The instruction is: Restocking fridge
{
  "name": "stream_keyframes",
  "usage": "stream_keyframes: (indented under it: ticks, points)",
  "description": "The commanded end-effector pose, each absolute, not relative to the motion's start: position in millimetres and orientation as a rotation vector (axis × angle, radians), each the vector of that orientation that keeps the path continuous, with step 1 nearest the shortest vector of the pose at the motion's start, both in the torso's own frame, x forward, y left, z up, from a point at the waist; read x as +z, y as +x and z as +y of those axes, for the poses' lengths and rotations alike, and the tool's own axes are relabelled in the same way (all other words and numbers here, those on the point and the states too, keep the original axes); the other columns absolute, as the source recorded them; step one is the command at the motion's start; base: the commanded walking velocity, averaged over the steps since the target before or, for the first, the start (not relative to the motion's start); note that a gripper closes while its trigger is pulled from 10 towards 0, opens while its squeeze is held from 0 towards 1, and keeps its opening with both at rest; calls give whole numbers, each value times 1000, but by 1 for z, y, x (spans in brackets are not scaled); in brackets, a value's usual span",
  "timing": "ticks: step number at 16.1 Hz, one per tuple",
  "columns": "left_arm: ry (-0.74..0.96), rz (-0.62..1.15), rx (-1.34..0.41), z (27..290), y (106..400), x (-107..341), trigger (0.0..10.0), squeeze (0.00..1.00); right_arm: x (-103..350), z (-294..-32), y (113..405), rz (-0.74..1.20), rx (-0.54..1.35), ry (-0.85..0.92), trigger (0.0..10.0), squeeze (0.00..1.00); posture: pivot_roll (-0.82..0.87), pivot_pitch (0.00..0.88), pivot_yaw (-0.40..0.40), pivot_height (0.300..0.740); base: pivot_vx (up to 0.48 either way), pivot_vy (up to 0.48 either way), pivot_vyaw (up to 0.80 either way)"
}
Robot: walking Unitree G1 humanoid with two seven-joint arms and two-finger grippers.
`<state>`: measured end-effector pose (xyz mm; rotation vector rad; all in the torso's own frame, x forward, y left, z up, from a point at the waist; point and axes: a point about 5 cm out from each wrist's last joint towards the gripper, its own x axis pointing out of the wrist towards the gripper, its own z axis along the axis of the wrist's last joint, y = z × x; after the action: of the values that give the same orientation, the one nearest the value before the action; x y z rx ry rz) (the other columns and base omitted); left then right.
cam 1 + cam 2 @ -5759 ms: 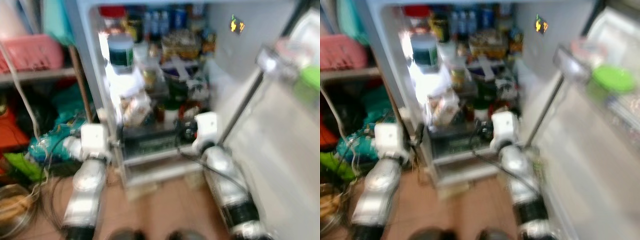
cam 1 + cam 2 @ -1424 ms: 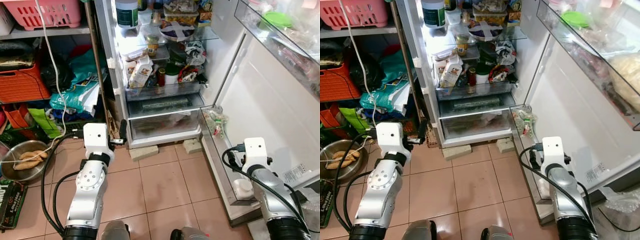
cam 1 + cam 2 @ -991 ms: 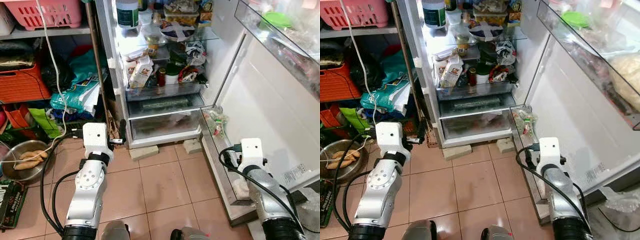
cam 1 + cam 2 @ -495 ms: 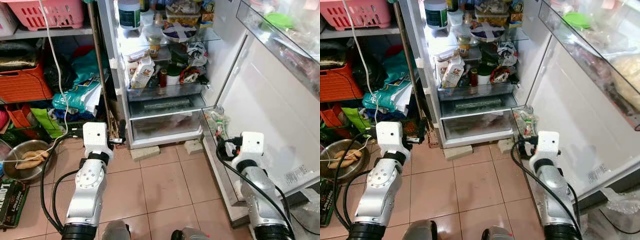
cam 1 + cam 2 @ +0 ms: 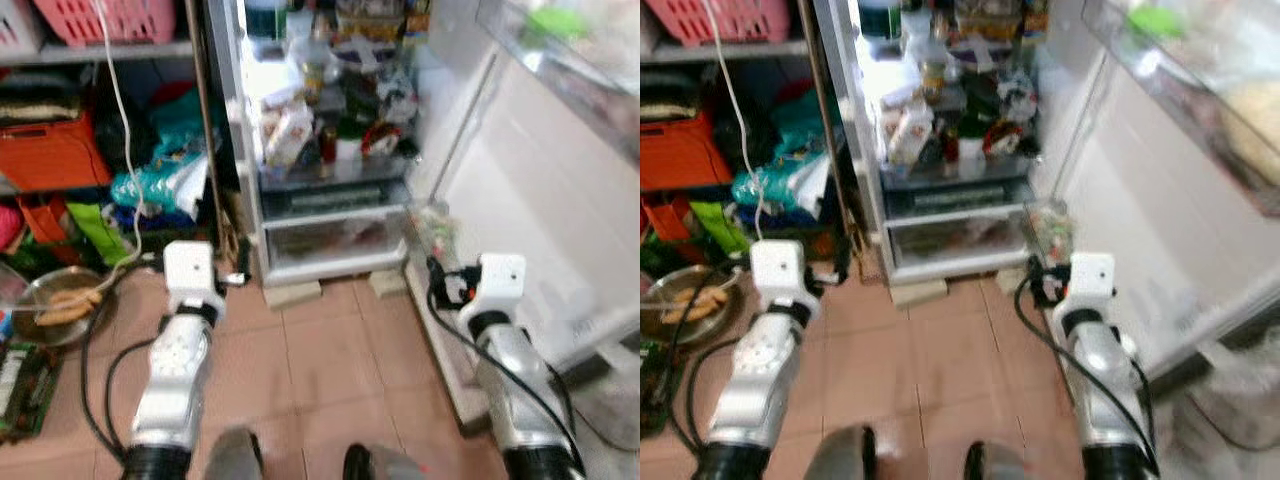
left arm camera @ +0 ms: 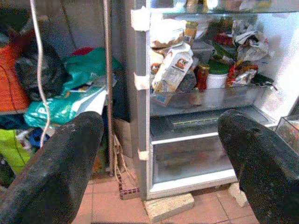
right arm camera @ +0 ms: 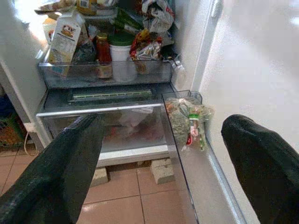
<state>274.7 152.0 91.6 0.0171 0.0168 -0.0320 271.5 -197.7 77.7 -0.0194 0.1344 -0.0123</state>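
No text, brand name, number or sign can be read anywhere. The milk carton [image 7: 63, 31], standing on the fridge shelf [image 7: 105, 77] beside the red-lidded jar [image 7: 103, 56], carries a printed panel with a small picture near its top, but the lettering is too small and soft to make out. The same carton [image 6: 174, 65] shows a dark emblem on its white face, without legible words. The jar's label is a blur. The packets in the door bin [image 7: 189, 123] next to that shelf show red and green printing, none of it legible. The head views are smeared by motion.
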Motion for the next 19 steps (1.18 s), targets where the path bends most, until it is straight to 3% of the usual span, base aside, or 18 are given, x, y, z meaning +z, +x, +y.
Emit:
stream_keyframes:
  ticks: [1,14,19]
  points:
    - [9,29,-35,150,273,88,10000,0,80,-200,272,123,-19,-28,10000,0,66,18,-18,740,-304,-251,0]
    - [-26,-34,-50,153,275,95,10000,0,86,-208,277,90,-92,-84,10000,0,63,21,-15,740,-23,-20,0]
    - [-25,-20,-48,152,276,93,10000,0,89,-228,281,91,-221,-185,10000,0,65,21,-16,740,49,0,-800]
